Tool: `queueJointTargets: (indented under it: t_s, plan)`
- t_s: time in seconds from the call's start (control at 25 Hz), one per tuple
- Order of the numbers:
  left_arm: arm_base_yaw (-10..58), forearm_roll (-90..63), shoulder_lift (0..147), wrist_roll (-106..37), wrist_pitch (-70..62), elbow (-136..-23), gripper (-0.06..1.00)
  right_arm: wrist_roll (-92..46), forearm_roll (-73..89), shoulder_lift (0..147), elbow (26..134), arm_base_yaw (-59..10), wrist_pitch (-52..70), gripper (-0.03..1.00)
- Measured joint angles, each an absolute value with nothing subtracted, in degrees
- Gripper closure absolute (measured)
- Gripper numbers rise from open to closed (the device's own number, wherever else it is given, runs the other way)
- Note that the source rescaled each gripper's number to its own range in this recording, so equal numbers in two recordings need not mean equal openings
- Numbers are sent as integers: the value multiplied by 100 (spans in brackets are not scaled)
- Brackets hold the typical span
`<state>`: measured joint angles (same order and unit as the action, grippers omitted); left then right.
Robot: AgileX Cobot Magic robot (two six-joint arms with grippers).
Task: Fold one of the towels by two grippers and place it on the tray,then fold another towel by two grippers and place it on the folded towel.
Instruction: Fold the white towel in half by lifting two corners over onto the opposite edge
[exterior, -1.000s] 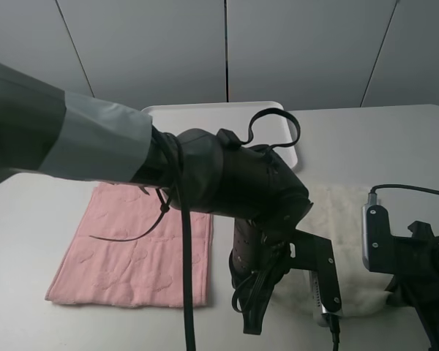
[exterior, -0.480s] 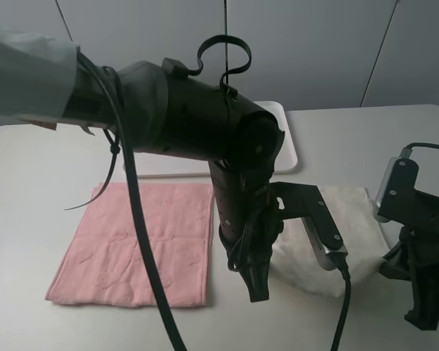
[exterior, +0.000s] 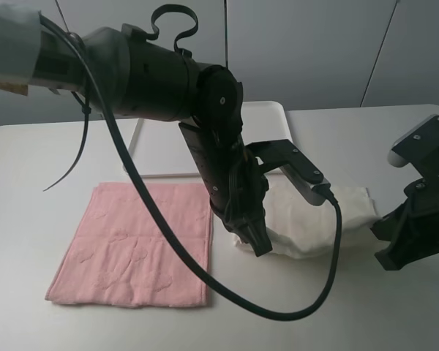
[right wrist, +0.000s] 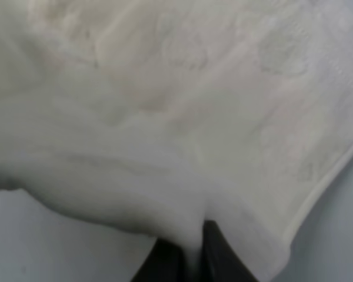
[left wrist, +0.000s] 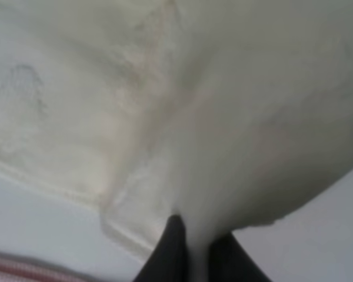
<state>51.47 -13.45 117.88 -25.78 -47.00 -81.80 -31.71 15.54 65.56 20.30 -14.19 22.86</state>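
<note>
Two end effectors grip one cloth. The left end effector (left wrist: 192, 249) is pinched shut on a fold of the cream towel (exterior: 314, 216), and the right end effector (right wrist: 191, 249) is pinched shut on the same towel's hem further along, as each wrist view shows, with cloth rising straight out from between the closed fingers. In the high view the cream towel lies bunched and partly doubled on the bench (exterior: 29, 183), between the two arms and just in front of the tray (exterior: 157, 153); its edge nearest the camera is raised off the surface where the left arm holds it. The pink towel (exterior: 139, 245) lies flat and spread to the left, just beside the cream one and apart from both end effectors. No towel shows on the visible part of the tray, though the left arm hides some of it.

Step in hand, as judged: the first fold of the cream towel, mid-carry. The next move calls for both arms to travel together at equal height toward the tray side, so the held edge lands square on the far edge. Release should come only once the layers lie flat. Uneven travel would skew the fold. Transfer to the tray and the pink towel's fold remain.
</note>
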Motion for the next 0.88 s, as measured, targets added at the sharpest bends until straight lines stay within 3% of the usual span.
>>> queueJointTargets:
  t_s: [0.44,0.88]
  plan:
    - [5147,-1429,11788,-2281,-3917,-8180,94,-2190,1160,6556,2030,-1419,1489,97]
    - [5110,0,11788,-841,-3650,-8180,94,-1886,1120,7699,2030,-1419,440,97]
